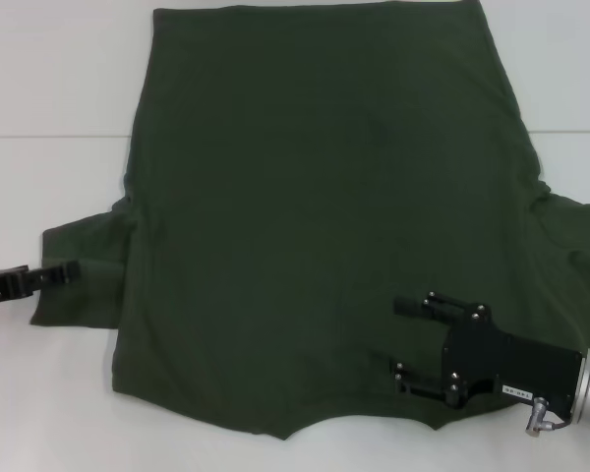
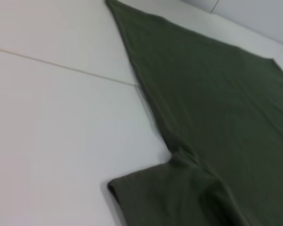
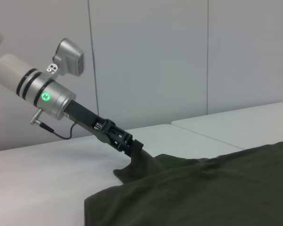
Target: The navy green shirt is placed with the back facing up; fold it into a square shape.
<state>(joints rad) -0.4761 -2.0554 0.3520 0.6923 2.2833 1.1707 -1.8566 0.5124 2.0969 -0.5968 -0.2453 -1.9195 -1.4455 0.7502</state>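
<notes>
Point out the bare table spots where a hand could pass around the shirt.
Bare white table borders the navy green shirt on its far-left and far-right sides. Crowded: the left sleeve, reached by the left gripper, and the near right, where the right gripper hovers.

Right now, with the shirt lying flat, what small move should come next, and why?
Probably the left gripper closes on the sleeve and carries it inward over the shirt. Its fingers are open at the sleeve edge, with the cloth already tented up there. The right gripper hovers open over the shirt near the collar.
</notes>
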